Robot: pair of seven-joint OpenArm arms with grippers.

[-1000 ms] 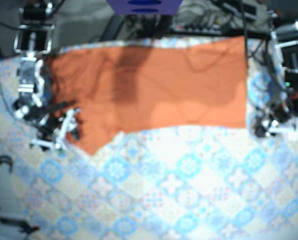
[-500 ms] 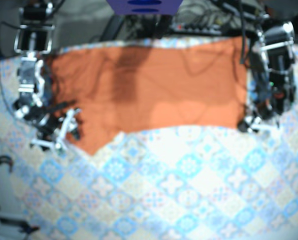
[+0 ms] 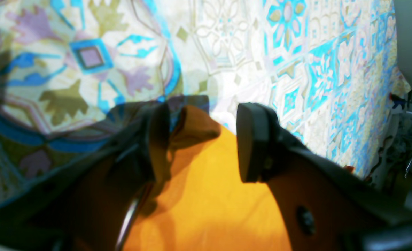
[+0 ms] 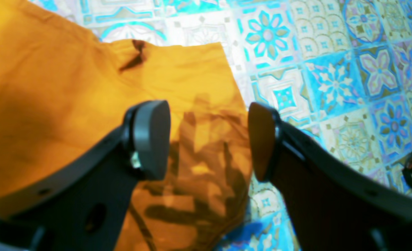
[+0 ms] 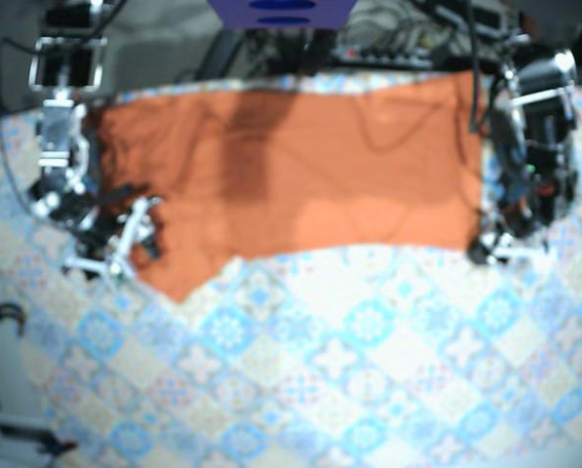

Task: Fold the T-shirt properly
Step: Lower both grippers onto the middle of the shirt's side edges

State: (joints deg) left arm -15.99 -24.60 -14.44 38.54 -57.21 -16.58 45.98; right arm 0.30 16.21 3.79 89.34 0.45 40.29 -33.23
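T-shirt [image 3: 209, 202] corner inside spread left gripper [image 3: 203, 139]

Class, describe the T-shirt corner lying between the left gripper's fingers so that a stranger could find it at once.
On the patterned tablecloth lies an orange T-shirt, spread wide across the far half. Follow its near edge to the end by the left gripper. The corner there is square, its tip curled, between open jaws.

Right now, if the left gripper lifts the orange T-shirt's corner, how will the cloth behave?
Probably floppy: the T-shirt's corner curls over inside the open left gripper. Likely thin and light: it lies flat with shallow wrinkles, so expect draping.
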